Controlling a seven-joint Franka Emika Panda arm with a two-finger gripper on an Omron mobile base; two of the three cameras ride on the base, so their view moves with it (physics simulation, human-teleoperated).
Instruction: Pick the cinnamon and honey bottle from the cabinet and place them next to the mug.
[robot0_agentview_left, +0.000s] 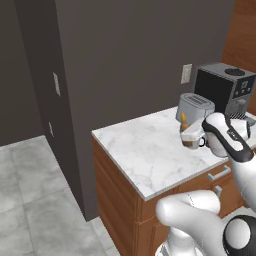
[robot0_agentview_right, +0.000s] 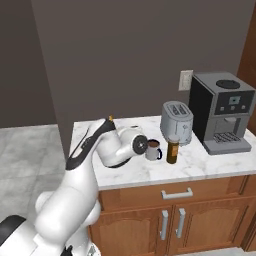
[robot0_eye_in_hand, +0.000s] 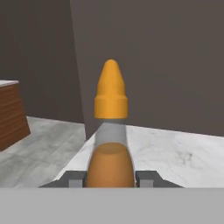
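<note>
My gripper (robot0_eye_in_hand: 110, 178) is shut on the honey bottle (robot0_eye_in_hand: 110, 131), an amber bottle with an orange pointed cap that stands upright between the fingers (robot0_eye_in_hand: 148, 178). Its cap shows above my forearm (robot0_agentview_right: 110, 118) and in front of the toaster (robot0_agentview_left: 183, 120), over the marble counter. The white mug (robot0_agentview_right: 153, 149) stands on the counter just right of my wrist. The brown cinnamon jar (robot0_agentview_right: 172, 151) is next to it on the right. A strip of the reddish-brown cabinet (robot0_agentview_left: 245, 30) shows at the far right.
A silver toaster (robot0_agentview_right: 176, 122) stands behind the mug and jar, and a black coffee machine (robot0_agentview_right: 222, 112) is to its right. The marble counter (robot0_agentview_right: 130, 172) ends at its left edge beside a dark wall, with grey floor below.
</note>
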